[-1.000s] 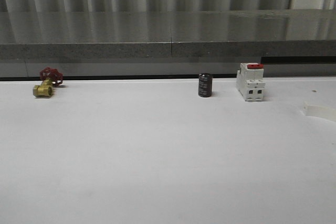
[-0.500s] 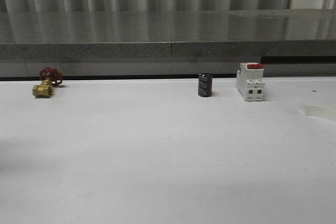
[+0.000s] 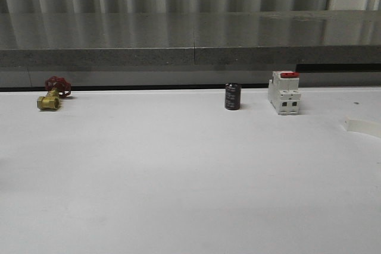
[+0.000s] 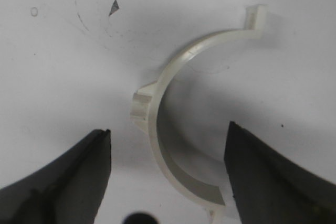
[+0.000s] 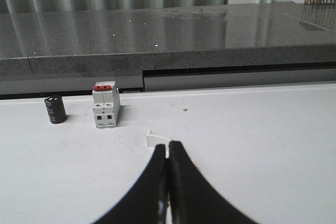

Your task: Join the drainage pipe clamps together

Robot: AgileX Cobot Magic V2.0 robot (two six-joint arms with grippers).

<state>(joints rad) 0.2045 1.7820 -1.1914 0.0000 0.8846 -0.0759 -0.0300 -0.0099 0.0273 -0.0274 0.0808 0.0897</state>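
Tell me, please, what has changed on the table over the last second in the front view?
Almost nothing. The brass valve, black capacitor, breaker and the clamp half at the right edge lie where they were; only a faint shadow at the table's left edge has shifted.

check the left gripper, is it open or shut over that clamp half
Open: the left gripper's dark fingers stand apart either side of the clamp half, not touching it.

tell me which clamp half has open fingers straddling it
The clamp half in the left wrist view: the left gripper is open around it. The other half lies beyond the shut right gripper.
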